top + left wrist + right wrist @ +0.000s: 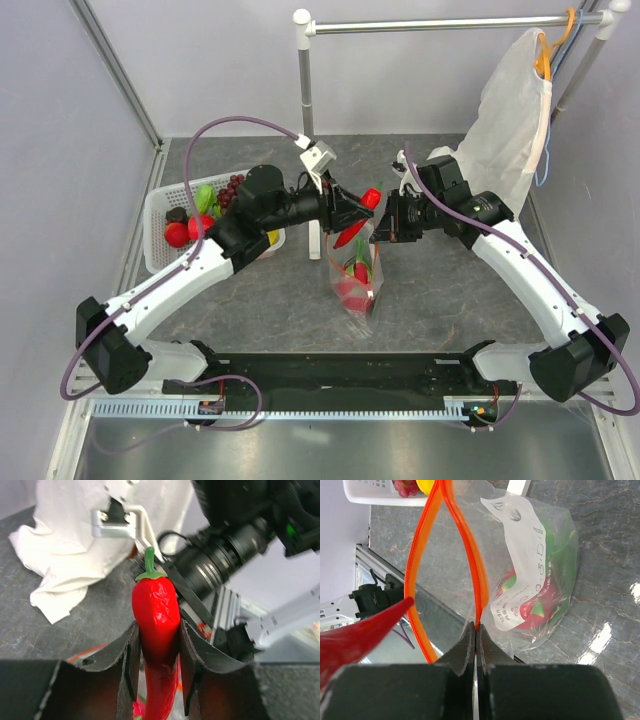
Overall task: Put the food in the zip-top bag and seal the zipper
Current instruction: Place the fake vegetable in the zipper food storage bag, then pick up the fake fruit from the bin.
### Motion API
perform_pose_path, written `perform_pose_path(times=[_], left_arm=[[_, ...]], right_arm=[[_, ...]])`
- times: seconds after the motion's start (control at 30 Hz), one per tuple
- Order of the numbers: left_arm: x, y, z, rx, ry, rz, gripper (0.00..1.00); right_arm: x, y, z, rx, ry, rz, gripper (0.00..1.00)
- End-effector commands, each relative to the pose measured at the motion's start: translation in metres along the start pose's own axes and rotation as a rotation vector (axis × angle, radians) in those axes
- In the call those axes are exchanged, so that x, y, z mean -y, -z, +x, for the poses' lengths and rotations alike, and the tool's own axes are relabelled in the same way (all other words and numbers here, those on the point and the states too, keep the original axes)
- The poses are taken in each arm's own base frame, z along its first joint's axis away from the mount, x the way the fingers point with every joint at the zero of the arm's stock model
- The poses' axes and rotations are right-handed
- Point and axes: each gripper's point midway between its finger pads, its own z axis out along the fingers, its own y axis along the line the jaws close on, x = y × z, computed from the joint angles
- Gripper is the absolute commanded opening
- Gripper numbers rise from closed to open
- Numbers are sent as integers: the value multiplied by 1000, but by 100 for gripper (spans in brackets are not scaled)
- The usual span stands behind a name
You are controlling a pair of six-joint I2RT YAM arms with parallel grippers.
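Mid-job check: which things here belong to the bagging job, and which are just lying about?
Job: red pepper in the left fingers; zip-top bag; its orange zipper, pinched by the right fingers; food in the white basket.
Lying about: white garment cover, orange hanger, metal rail.

Pale lilac-grey walls (60,150) close in a dark, marbled grey tabletop (450,290) that catches glossy patches of light. At 12 o'clock a metal rail (440,25) spans 2 white posts (304,90) — a white garment cover (510,120) hangs from it at 1 o'clock.
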Motion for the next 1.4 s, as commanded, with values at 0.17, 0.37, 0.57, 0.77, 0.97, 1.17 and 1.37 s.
perform_pose_path(times=[0.17, 0.37, 0.57, 0.77, 0.97, 1.17, 1.37], left_arm=[[-28, -28, -7, 146, 141, -180, 28], [-33, -2, 39, 40, 231, -249, 51], [-10, 35, 31, 14, 162, -201, 96], [-81, 112, 3, -30, 204, -376, 100], [-173, 171, 7, -339, -188, -606, 100], [-230, 181, 40, -642, -441, -581, 100], [-282, 175, 53, -783, -491, -594, 100]], right_arm=[[-9, 4, -10, 37, -10, -38, 0], [-9, 6, -11, 39, -31, -40, 0], [-8, 8, -11, 43, -19, -35, 0], [-5, 8, -12, 51, -3, -25, 0], [-5, 9, -11, 47, 10, -24, 0], [-3, 6, -8, 36, 1, -18, 0], [-2, 6, -9, 38, 7, -14, 0]])
